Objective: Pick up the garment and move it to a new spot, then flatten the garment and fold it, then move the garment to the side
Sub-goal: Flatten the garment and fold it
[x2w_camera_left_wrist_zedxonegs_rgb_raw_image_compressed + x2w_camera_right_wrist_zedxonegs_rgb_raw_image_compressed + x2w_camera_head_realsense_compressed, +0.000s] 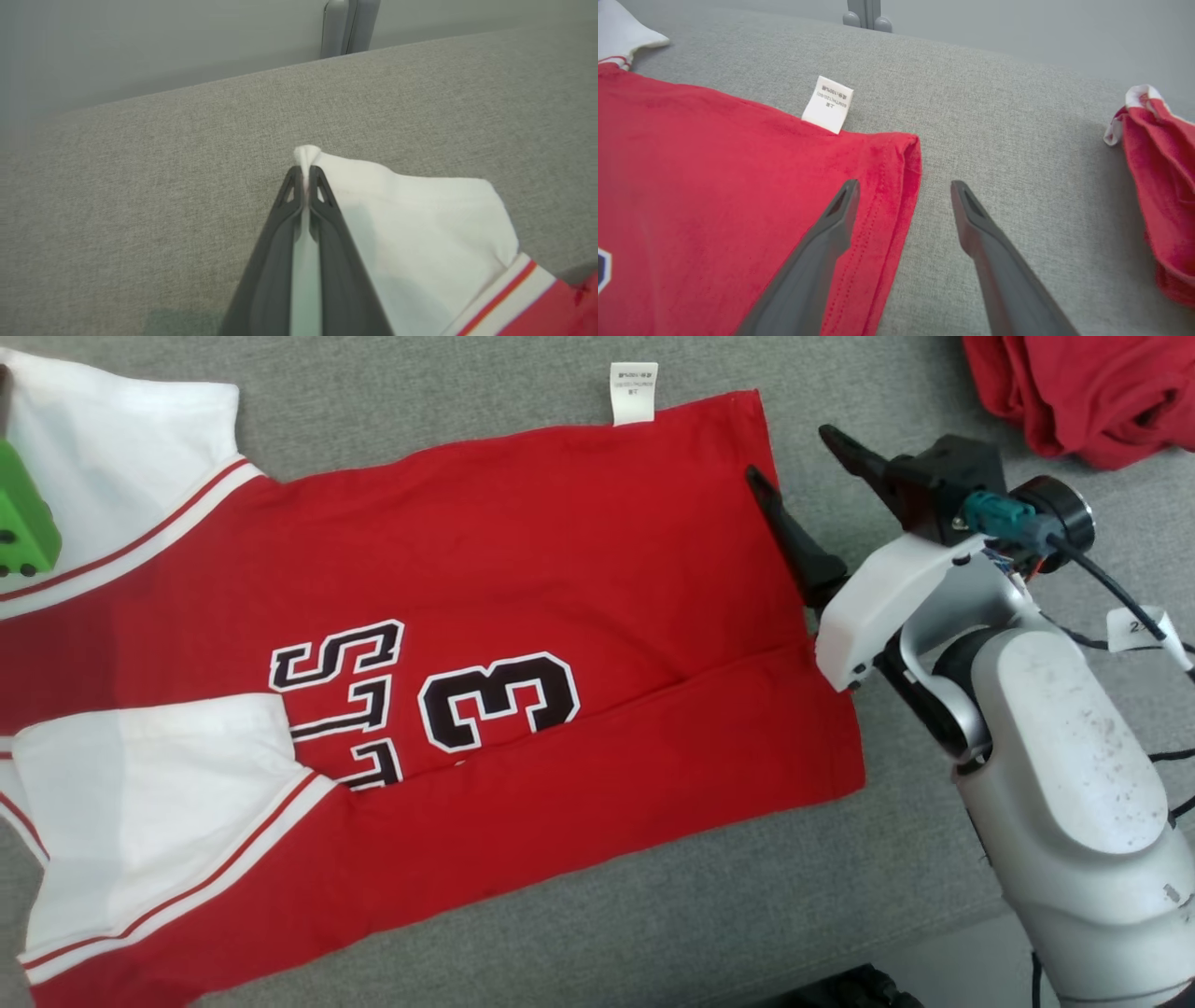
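On the grey fabric worktop (pixel 653 915) the red jersey (pixel 579 551) lies spread out, number side up, with its care label (pixel 633 392) sticking past the far edge. My left tool (pixel 306 175) is pinched tight on the tip of a white sleeve (pixel 420 224). My right tool (pixel 789 453) is spread wide at the hem corner, one finger over red cloth, the other over bare grey. A second red garment (pixel 1074 392) lies bunched well apart.
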